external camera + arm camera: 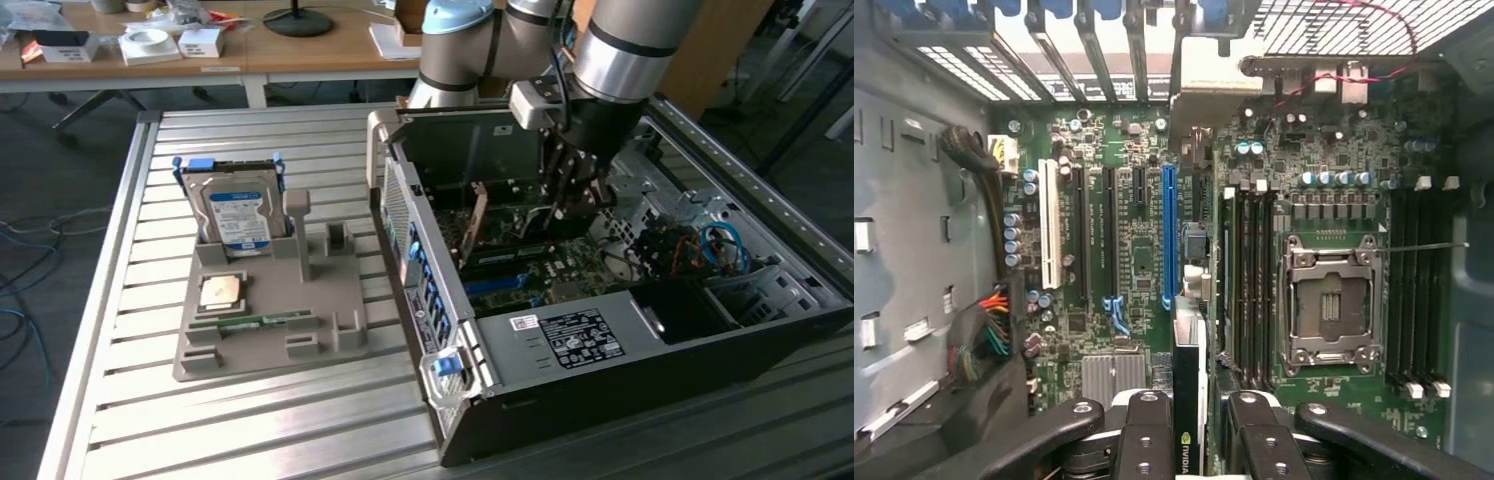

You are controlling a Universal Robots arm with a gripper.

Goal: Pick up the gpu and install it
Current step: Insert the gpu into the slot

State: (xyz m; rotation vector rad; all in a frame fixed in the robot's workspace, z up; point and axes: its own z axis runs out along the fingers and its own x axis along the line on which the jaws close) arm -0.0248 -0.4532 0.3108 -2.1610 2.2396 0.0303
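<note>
In the wrist view the gpu (1190, 400) is seen edge-on, a thin dark card with a green logo near my fingers. My gripper (1194, 445) is shut on it, one black finger (1144, 435) on each side. The card hangs over the motherboard, just beside the long blue slot (1169, 235), and its metal bracket (1219, 85) reaches toward the case's rear openings. In the exterior view my gripper (581, 190) is lowered inside the open computer case (561, 340), above the motherboard; the card itself is mostly hidden there.
A grey holder (274, 340) on the exterior view's left carries a silver hard drive (240, 215), a processor chip (220, 292) and a green memory stick (254, 322). Inside the case are the processor socket (1329, 300), memory slots (1254, 280), cables (984, 330) and case walls close around.
</note>
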